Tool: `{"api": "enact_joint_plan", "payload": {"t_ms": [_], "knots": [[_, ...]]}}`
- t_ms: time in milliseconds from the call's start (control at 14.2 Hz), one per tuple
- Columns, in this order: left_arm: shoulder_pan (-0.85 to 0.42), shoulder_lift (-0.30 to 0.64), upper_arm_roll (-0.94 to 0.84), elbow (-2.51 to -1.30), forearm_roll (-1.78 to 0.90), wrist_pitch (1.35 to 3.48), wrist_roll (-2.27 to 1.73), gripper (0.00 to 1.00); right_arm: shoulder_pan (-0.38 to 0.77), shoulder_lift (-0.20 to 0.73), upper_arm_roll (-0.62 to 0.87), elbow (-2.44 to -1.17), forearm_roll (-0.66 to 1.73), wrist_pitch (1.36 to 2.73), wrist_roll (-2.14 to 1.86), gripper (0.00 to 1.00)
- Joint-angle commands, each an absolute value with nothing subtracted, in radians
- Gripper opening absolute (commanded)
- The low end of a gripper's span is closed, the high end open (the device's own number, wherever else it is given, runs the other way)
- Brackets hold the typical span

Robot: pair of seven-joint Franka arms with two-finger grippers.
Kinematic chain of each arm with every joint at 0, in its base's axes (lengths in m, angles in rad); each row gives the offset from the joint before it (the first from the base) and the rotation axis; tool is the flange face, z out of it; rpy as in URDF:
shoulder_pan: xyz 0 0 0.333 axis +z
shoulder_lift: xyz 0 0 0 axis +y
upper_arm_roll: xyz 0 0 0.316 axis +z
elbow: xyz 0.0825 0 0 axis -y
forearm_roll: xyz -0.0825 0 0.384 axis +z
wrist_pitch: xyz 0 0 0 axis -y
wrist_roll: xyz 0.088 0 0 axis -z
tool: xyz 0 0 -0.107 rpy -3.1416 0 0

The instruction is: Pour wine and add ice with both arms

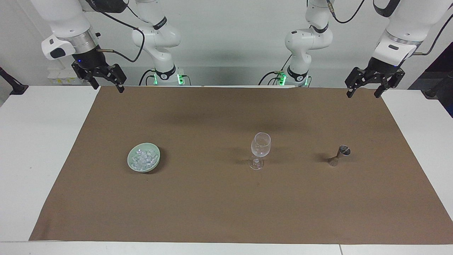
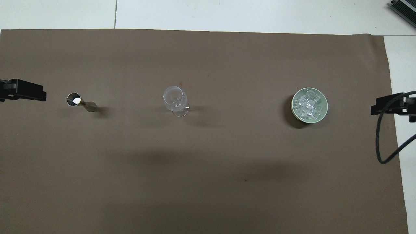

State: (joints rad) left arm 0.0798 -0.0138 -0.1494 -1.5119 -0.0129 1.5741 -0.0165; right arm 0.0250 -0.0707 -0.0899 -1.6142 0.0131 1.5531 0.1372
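Both arms are waiting, left pincer [image 1: 365, 92] and right pincer [image 1: 108, 86] hanging released over the desk [image 1: 35, 141]; ice [image 1: 143, 159] is sitting in its dish [image 1: 131, 165].

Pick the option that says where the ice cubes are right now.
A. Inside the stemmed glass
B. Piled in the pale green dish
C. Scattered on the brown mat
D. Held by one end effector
B: the ice cubes lie heaped in the pale green dish, toward the right arm's end of the table, apart from the stemmed glass, which stands in the middle of the mat.
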Motion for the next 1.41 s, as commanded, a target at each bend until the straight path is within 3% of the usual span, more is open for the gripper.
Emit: {"api": "enact_joint_plan", "payload": {"t_ms": [0, 773, 1195, 1335], "knots": [[0.075, -0.021, -0.137, -1.519, -0.026, 1.58, 0.0, 1.0, 0.012, -0.092, -0.083, -1.637, 0.031, 1.551, 0.123, 1.0], [0.071, -0.014, -0.138, -1.517, -0.023, 1.581, 0.003, 1.0, 0.014, -0.092, -0.083, -1.637, 0.031, 1.551, 0.121, 1.0], [0.109, 0.054, -0.135, -1.506, -0.052, 1.592, 0.277, 1.0, 0.012, -0.092, -0.083, -1.637, 0.031, 1.551, 0.121, 1.0], [0.181, 0.074, -0.135, -1.505, -0.098, 1.592, 0.414, 1.0, 0.012, -0.092, -0.083, -1.637, 0.031, 1.551, 0.123, 1.0]]}}
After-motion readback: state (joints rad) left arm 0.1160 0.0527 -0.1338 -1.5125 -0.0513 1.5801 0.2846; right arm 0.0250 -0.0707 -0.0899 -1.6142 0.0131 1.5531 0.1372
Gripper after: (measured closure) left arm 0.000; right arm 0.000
